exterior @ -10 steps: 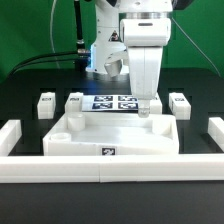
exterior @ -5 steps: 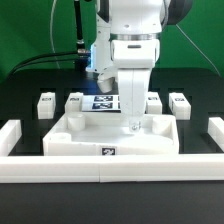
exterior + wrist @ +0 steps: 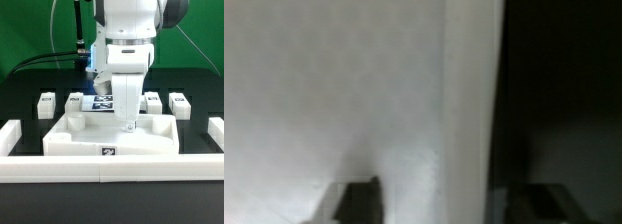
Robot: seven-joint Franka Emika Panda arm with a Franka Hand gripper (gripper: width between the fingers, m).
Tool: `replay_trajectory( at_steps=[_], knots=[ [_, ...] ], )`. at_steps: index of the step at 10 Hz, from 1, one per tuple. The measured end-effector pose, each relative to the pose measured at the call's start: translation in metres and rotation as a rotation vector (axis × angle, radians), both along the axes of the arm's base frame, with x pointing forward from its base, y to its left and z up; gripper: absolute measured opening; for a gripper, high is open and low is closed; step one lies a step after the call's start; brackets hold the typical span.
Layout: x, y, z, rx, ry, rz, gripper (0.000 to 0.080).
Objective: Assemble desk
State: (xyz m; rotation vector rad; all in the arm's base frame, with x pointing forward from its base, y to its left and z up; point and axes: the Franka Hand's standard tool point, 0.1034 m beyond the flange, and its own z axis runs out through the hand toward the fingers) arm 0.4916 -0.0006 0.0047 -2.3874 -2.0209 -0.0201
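Observation:
The desk's white tabletop panel [image 3: 100,138] lies flat in the middle, against the front border wall. Four white block legs stand behind it: two at the exterior view's left [image 3: 46,103] [image 3: 75,101] and two at its right [image 3: 152,101] [image 3: 179,102]. My gripper [image 3: 128,124] points straight down at the panel's back part. In the wrist view the gripper [image 3: 448,186] is open. Its dark fingers [image 3: 352,202] stand one on each side of the tabletop's raised white rim [image 3: 470,100], with gaps showing. It holds nothing.
The marker board [image 3: 104,102] lies flat behind the tabletop, partly hidden by the arm. The low white border wall [image 3: 60,170] runs along the front and turns up at both sides [image 3: 9,134] [image 3: 214,130]. The table mat is black.
The gripper has moved to the exterior view's left and downward, from above the tabletop's back part to its back rim. The parts have not moved.

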Motion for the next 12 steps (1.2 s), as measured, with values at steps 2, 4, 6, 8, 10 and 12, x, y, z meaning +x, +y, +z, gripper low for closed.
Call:
replay_trajectory(
  at_steps=[2, 4, 6, 8, 10, 12],
  knots=[
    [0.0, 0.0, 0.0, 0.0, 0.0, 0.0, 0.0071],
    [0.0, 0.0, 0.0, 0.0, 0.001, 0.0, 0.0055],
    [0.0, 0.0, 0.0, 0.0, 0.001, 0.0, 0.0055],
    [0.0, 0.0, 0.0, 0.0, 0.001, 0.0, 0.0055],
    [0.006, 0.009, 0.001, -0.005, -0.003, 0.044, 0.0055],
    [0.015, 0.029, 0.0, -0.001, -0.009, 0.092, 0.0055]
  ],
)
